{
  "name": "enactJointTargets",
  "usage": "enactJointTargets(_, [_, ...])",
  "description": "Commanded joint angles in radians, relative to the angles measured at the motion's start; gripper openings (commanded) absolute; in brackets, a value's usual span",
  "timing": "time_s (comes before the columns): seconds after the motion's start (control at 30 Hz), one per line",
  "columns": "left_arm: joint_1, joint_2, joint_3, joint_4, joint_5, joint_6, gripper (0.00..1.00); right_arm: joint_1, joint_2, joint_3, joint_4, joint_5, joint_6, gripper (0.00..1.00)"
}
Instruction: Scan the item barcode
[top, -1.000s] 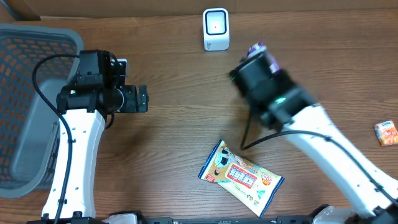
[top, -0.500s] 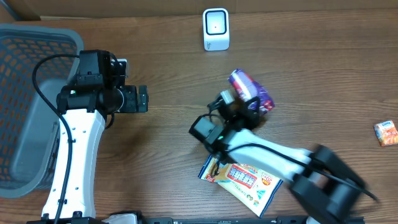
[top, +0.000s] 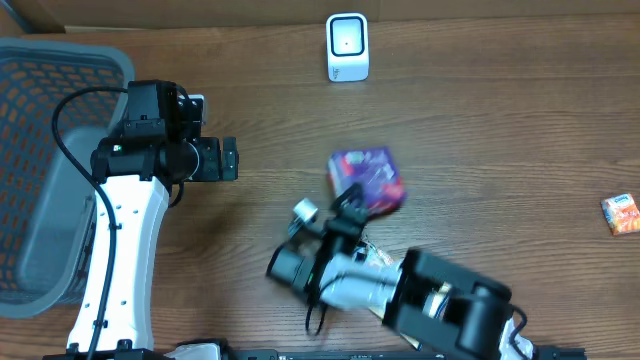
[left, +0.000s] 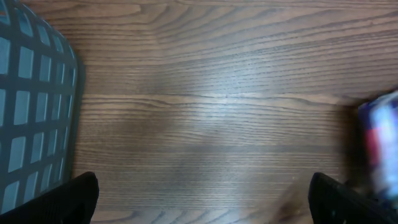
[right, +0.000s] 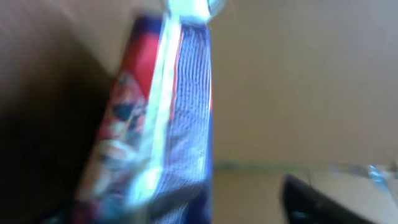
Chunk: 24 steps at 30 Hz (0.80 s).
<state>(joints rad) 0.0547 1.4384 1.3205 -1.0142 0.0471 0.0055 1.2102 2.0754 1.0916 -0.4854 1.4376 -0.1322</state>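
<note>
The item, a purple snack packet (top: 366, 178), shows blurred mid-table, in front of the white scanner (top: 347, 46) at the back edge. My right gripper (top: 346, 206) is right beside the packet's near side. In the right wrist view the packet (right: 161, 124) fills the left. One dark finger (right: 314, 200) stands well clear of it on the right, so the right gripper (right: 205, 208) is open. My left gripper (top: 230, 158) hangs open and empty left of the packet, beside the basket. In the left wrist view the left gripper (left: 202, 200) is over bare wood, with the packet (left: 380, 143) at the right edge.
A grey mesh basket (top: 60, 150) fills the left side, and its wall (left: 31, 112) appears in the left wrist view. A small orange packet (top: 620, 213) lies at the far right. A sliver of another packet (top: 376, 257) peeks out under the right arm.
The right arm has swung from the back right toward the front middle, bringing the purple packet left and nearer. Its jaws have come open. The left arm has not moved.
</note>
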Motion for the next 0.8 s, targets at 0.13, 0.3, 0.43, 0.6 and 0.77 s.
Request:
enactJointTargets(0.13, [0.004,-0.008,0.003,0.000,-0.006,-0.010,1.00,0.187,-0.006,0.083,-0.130,-0.230,0.288,1.00])
enactJointTargets(0.3, [0.004,-0.008,0.003,0.000,-0.006,-0.010,1.00,0.172,-0.082,0.246,-0.499,-0.431,0.671,1.00])
enactJointTargets(0.43, [0.004,-0.008,0.003,0.000,-0.006,-0.010,1.00,0.117,-0.171,0.346,-0.571,-0.566,0.678,1.00])
enactJointTargets(0.6, [0.004,-0.008,0.003,0.001,-0.006,-0.010,1.00,-0.051,-0.307,0.379,-0.588,-0.898,0.648,1.00])
enactJointTargets(0.77, [0.004,-0.008,0.003,0.000,-0.006,-0.010,1.00,-0.211,-0.363,0.379,-0.614,-0.957,0.571,1.00])
